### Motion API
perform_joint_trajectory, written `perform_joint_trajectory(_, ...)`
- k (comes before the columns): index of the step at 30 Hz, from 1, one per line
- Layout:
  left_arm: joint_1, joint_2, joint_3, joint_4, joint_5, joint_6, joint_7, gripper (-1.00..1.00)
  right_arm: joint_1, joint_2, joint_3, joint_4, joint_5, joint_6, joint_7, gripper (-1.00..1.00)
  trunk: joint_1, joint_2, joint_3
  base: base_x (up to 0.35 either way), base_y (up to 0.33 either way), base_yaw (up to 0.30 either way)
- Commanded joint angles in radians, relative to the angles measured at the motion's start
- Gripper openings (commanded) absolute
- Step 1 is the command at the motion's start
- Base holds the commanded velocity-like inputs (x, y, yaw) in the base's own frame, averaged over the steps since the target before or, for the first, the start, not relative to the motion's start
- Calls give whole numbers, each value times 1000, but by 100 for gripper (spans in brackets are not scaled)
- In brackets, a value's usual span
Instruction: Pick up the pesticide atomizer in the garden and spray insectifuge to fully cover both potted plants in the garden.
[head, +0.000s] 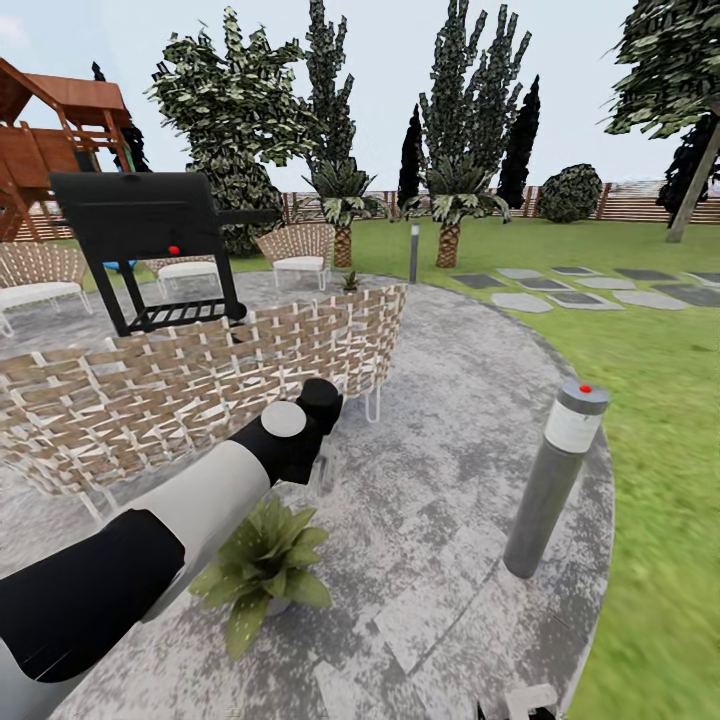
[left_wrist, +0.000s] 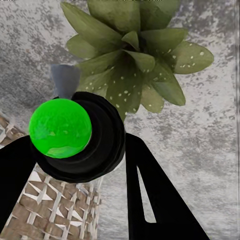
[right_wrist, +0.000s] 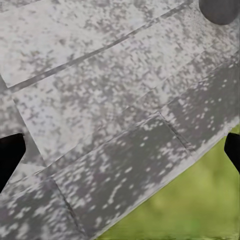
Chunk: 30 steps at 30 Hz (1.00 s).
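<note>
The pesticide atomizer (left_wrist: 75, 137) sits clamped in my left end effector (left_wrist: 80, 165), its nozzle over a potted plant (left_wrist: 135, 65) just beyond. My right end effector (right_wrist: 120, 150) gapes above the patio (right_wrist: 100, 100).

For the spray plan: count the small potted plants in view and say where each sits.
2. One potted plant sits on the stone patio just below the left arm, beside the woven chair. A second tiny one stands behind that chair. More may be hidden.

A garden: lawn (head: 660, 480), stone patio (head: 450, 480), barbecue (head: 150, 230), seemingly a fence (head: 640, 203).
</note>
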Motion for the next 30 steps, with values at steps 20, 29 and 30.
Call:
perform_joint_trajectory(20,89,0,-1,8,-4,7,-6,-100,-1,1,6,-1,1,1,-8,100,-1,0,-9,-118,120,-32)
perform_joint_trajectory(29,93,0,0,1,-5,-9,-6,-100,-1,-2,6,1,4,-1,-8,100,-1,0,-9,33,0,0)
perform_joint_trajectory(30,93,0,0,2,-5,-9,-6,-100,-1,-2,6,1,4,-1,-8,100,-1,0,-9,250,0,0)
